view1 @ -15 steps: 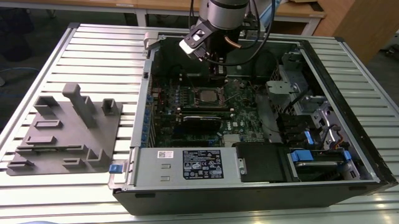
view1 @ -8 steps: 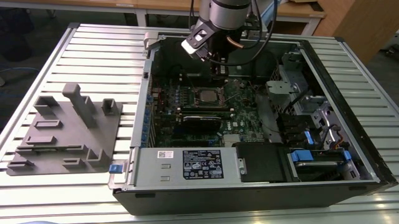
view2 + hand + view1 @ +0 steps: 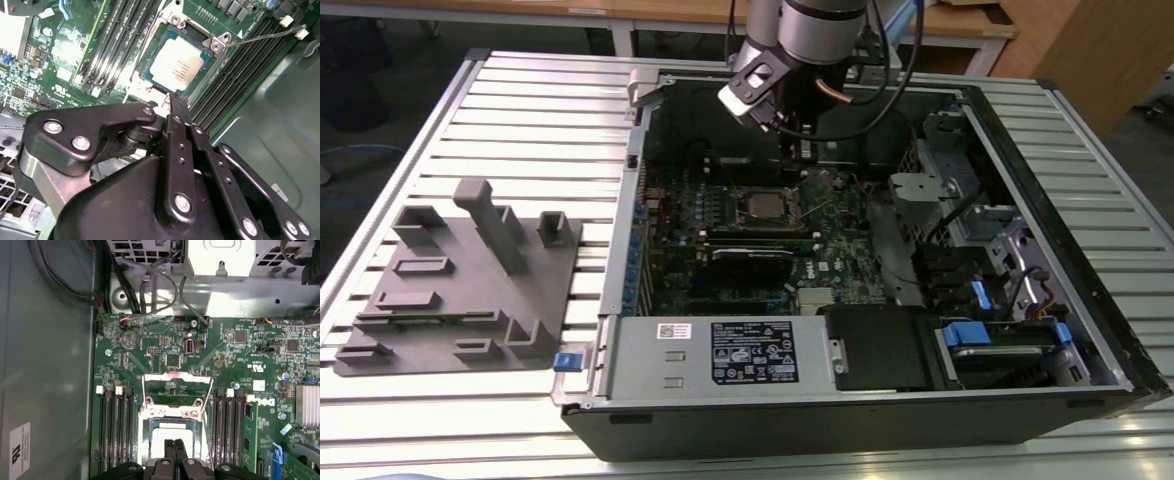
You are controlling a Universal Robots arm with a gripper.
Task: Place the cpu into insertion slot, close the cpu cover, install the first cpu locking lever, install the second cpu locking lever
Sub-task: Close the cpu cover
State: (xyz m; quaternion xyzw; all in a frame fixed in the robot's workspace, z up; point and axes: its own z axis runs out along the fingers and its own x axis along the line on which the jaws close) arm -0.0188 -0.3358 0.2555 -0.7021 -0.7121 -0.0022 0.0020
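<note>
I see my gripper (image 3: 790,160), fingers clenched empty, at the exterior view's twelve o'clock from the cpu (image 3: 765,207) in the insertion slot (image 3: 738,207).

The arm (image 3: 821,30) reaches steeply down from above, its fingers (image 3: 169,450) pressed together (tips touching).

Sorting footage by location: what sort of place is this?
Probably a robotics lab bench: an open computer case on a slatted metal table, a grey fixture plate beside it, wooden desks behind.
</note>
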